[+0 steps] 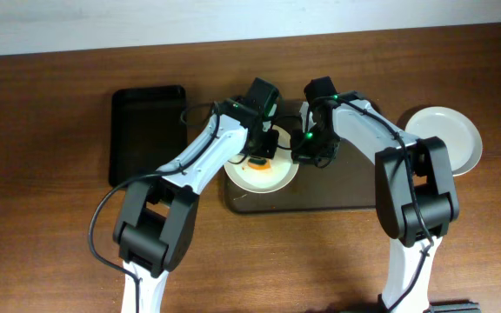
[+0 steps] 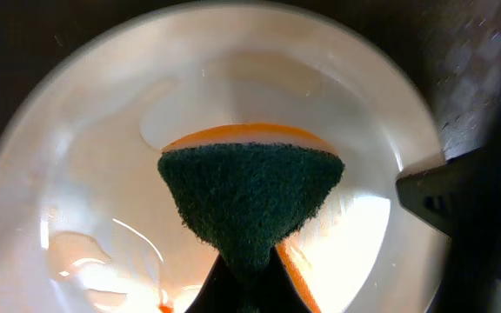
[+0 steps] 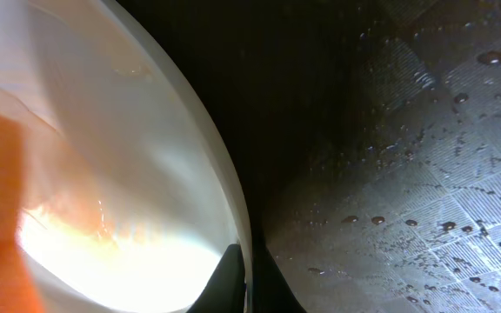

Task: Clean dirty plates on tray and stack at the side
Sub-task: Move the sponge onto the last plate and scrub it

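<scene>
A white plate (image 1: 259,178) lies on the left end of the dark brown tray (image 1: 337,196). My left gripper (image 1: 263,148) is shut on a sponge (image 2: 250,196), green scouring face with an orange back, and presses it on the plate's wet inside (image 2: 94,191). A small orange-red smear (image 2: 163,304) shows near the jaws. My right gripper (image 1: 305,149) is shut on the plate's right rim (image 3: 233,217), one finger inside and one outside. Another white plate (image 1: 446,137) sits on the table at the far right. A third plate is not in view.
A smaller black tray (image 1: 146,130) lies on the table to the left. The brown tray's floor (image 3: 424,200) is wet with droplets. Both arms crowd over the tray's left half.
</scene>
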{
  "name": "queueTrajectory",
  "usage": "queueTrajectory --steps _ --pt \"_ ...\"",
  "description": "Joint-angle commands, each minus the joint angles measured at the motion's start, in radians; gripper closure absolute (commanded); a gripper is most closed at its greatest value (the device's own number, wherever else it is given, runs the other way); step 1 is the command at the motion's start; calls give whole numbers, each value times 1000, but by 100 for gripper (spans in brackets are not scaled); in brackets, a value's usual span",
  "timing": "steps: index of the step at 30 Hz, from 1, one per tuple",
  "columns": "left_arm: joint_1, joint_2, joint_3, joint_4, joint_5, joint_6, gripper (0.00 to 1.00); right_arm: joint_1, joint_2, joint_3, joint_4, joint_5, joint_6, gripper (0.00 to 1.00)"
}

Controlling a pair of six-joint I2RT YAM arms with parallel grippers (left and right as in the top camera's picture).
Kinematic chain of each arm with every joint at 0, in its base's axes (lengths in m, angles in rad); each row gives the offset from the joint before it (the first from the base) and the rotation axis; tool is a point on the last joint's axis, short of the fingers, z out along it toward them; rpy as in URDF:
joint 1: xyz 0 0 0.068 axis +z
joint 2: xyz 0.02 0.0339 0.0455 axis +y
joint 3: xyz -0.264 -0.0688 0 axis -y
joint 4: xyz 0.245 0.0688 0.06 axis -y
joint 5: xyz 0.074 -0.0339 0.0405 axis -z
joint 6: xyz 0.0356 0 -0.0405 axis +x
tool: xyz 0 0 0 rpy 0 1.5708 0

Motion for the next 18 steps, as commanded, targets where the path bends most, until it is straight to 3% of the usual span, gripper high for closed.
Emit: queueTrajectory --steps 1,6,9,12,16,18 --pt "-1 7 -90 19 -22 -29 100 2 73 -55 -19 130 -2 96" --pt "0 7 -271 159 -79 -35 100 2 73 -55 -19 130 -2 96" --pt "0 7 -267 126 -461 -27 100 2 73 -55 -19 130 -2 96" --pt "0 7 -236 123 -690 64 100 2 73 -55 -19 130 -2 96" --pt "5 6 -92 129 -717 64 100 2 73 -55 -19 130 -2 96" --pt "42 -2 79 31 -619 63 100 2 73 -55 -19 130 -2 96"
